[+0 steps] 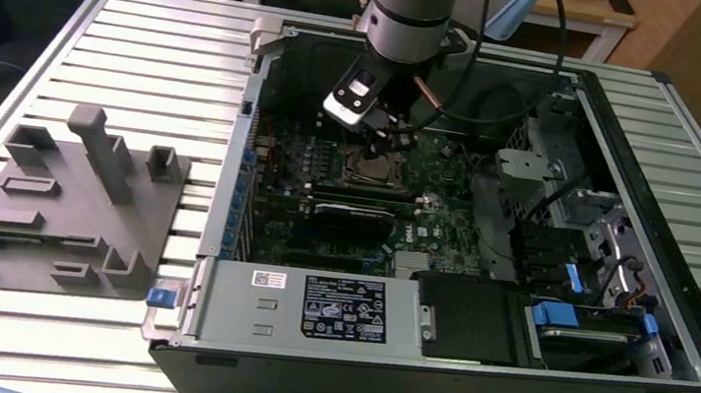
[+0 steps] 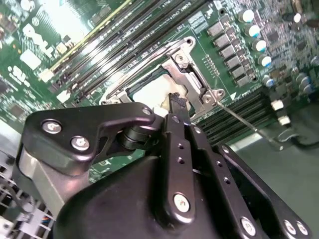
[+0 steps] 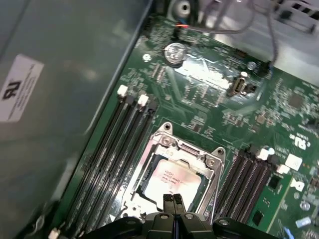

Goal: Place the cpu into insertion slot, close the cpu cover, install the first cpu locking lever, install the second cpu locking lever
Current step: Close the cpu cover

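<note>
While the arm hangs over the open computer case [image 1: 434,390] in the exterior view, the pincer [image 1: 387,146] sits just above the insertion slot [image 1: 375,170].

Second wrist view: pincer tips pressed together, nothing held, at the socket's edge. One locking lever [image 2: 239,119] juts free.

First wrist view: cpu [image 3: 172,179] seated, cpu cover [image 3: 189,151] down around it.

Judged: first lever step in hand. It calls for catching that rod cleanly (thin, likely springy).
</note>
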{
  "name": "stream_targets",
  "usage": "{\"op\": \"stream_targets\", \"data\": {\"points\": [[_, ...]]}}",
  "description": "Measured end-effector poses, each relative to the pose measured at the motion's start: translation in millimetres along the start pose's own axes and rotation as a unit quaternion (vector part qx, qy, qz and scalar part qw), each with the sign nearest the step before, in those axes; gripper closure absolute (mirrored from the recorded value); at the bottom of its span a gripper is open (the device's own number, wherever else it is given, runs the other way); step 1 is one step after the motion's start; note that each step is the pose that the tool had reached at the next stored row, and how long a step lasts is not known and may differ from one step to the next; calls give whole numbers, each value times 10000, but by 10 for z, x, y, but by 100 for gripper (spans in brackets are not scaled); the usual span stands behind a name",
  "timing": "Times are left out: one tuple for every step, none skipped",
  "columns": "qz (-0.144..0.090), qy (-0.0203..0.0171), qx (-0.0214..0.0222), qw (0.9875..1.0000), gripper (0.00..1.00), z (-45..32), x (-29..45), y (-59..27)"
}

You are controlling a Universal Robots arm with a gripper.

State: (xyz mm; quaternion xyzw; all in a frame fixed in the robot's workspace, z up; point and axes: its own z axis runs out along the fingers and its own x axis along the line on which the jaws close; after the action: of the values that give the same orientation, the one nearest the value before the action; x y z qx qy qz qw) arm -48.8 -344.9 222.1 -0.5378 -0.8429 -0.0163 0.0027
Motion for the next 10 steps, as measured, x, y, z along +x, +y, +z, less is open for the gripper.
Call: {"op": "stream_targets", "data": {"points": [[-90,2,2,10000,90,2,0,0],[-188,4,4,9998,90,4,0,0],[-278,7,6,9996,90,5,0,0],[-368,9,8,9993,90,7,0,0],[-457,11,11,9990,90,9,0,0],[-547,13,12,9985,90,11,0,0],[-637,15,14,9980,90,13,0,0],[-732,18,16,9973,90,15,0,0],[-822,20,18,9966,90,16,0,0],[-911,22,20,9958,90,18,-1,-1]]}}
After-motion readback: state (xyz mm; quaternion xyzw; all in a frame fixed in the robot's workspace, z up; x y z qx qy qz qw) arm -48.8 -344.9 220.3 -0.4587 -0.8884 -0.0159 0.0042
